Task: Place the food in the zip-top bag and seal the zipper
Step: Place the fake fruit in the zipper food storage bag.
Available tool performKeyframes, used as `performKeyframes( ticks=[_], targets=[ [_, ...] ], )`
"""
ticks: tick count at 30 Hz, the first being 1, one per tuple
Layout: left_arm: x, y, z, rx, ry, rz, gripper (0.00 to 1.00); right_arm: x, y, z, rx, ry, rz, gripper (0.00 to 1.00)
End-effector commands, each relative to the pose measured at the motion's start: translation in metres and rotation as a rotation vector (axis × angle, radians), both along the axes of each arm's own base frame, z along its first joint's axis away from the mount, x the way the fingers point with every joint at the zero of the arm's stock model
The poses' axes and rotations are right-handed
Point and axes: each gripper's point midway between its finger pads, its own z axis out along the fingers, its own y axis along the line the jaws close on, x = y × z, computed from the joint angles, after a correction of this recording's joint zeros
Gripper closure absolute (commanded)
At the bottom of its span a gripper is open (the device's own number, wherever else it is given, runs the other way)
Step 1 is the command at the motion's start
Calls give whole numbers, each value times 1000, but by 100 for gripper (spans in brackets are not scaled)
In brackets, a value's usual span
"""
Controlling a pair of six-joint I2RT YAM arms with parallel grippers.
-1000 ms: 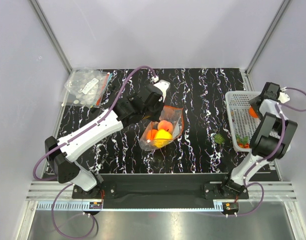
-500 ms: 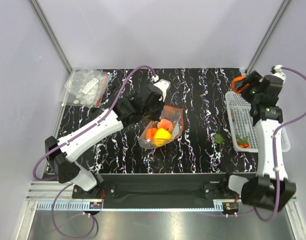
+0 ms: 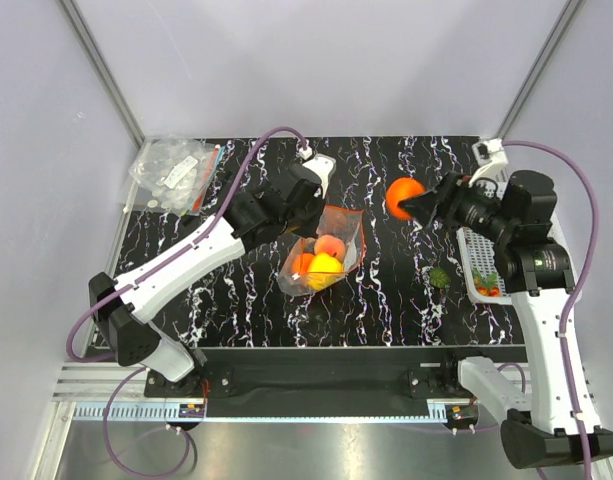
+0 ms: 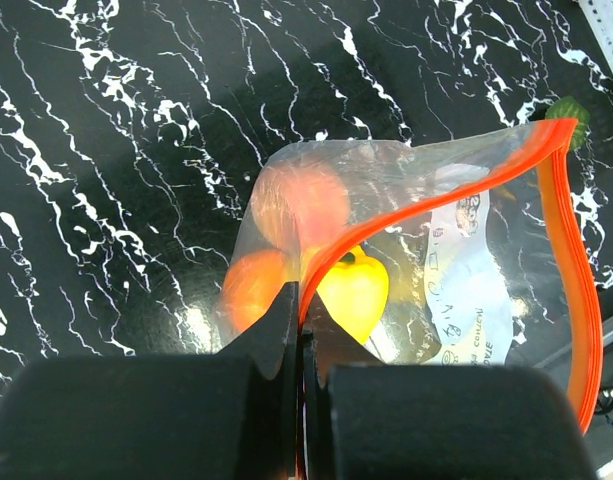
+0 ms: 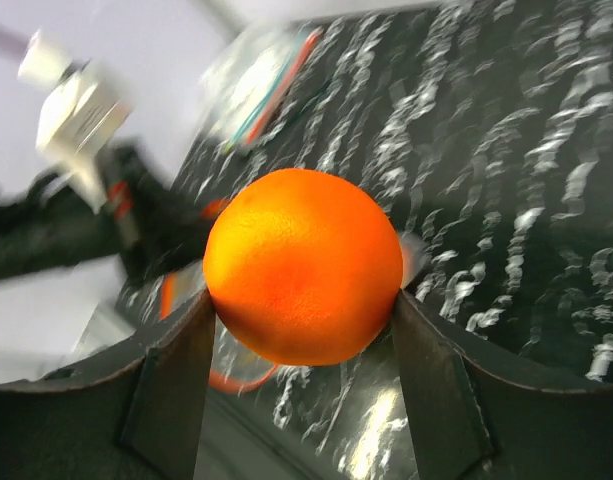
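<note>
Swung from the basket [image 3: 473, 250], my right gripper [image 3: 416, 202] clamps an orange [image 5: 302, 265]; my left gripper [image 4: 301, 322] pinches the bag [image 4: 466, 290] open for it.

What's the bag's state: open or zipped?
Open. The zipper strips of the bag curve well apart in the left wrist view; the left hand pinches one of them. Fruit sits inside.

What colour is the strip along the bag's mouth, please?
Red-orange; the zipper strip shows best in the left wrist view.
</note>
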Motion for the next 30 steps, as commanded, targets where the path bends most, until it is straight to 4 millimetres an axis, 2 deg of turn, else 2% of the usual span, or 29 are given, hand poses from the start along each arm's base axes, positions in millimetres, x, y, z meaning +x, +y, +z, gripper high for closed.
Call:
performKeyframes(
  ticks=[1, 4, 6, 9, 10, 12, 13, 16, 21, 22, 26, 30],
  targets=[
    [12, -2, 23, -67, -63, 9, 100, -31, 33, 3, 2, 6, 215, 41],
    [14, -3, 22, -65, -57, 6, 100, -34, 52, -10, -24, 46, 283, 41],
    [16, -4, 19, -60, -50, 5, 100, -41, 71, -15, -31, 51, 338, 41],
    [16, -5, 18, -67, -46, 4, 100, -42, 88, -19, -44, 41, 350, 41],
    [17, -4, 18, -69, -44, 4, 100, -47, 102, -24, -53, 55, 386, 41],
    [15, -8, 20, -86, -37, -11, 100, -43, 111, -29, -81, 56, 374, 41],
    [15, -9, 19, -91, -34, -14, 100, -44, 123, -37, -100, 76, 393, 41],
    [13, -11, 23, -103, -33, -23, 100, -33, 132, -42, -122, 82, 350, 40],
    [10, -13, 28, -140, -11, -47, 100, -16, 130, -49, -149, 78, 282, 39],
    [9, -13, 30, -147, -11, -49, 100, -14, 132, -54, -158, 93, 278, 36],
    [6, -15, 33, -165, -7, -64, 100, -11, 132, -65, -197, 114, 260, 0],
    [5, -18, 29, -173, 6, -74, 100, -12, 130, -59, -188, 92, 240, 0]
  ],
)
